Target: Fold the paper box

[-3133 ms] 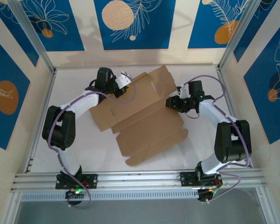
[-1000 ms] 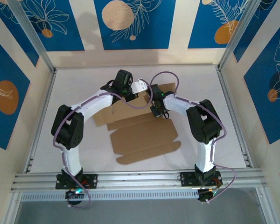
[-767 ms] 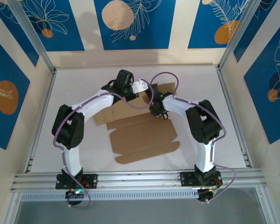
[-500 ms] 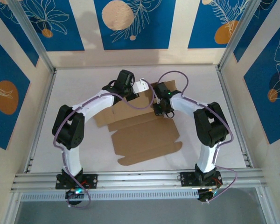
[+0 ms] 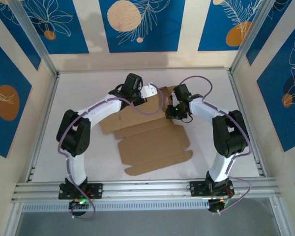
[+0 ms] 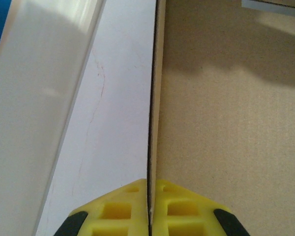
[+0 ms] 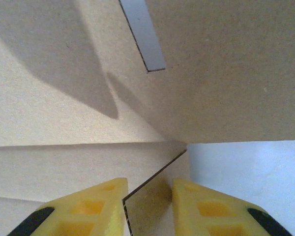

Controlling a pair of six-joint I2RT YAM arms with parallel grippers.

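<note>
The paper box [image 5: 155, 145] lies as a flat kraft sheet on the table [image 5: 83, 83], with its far panel tipped up between the 2 arms. The left end effector [image 6: 150, 209] is clamped tight on that panel's thin edge. Cardboard runs straight ahead of it, and bare table and a pale rail [image 6: 44, 93] lie to its left. The right end effector [image 7: 147, 196] stands partly open, straddling 1 small flap corner without pinching it, and a slotted panel rises just ahead.

The sheet looks light, stiff across its panels and weak along its creases. It should hinge easily but may skid on the smooth table. Edges close to a crease look like the best places to grip. A purple cable [image 5: 196, 77] loops above the right wrist and could snag the raised flap.
</note>
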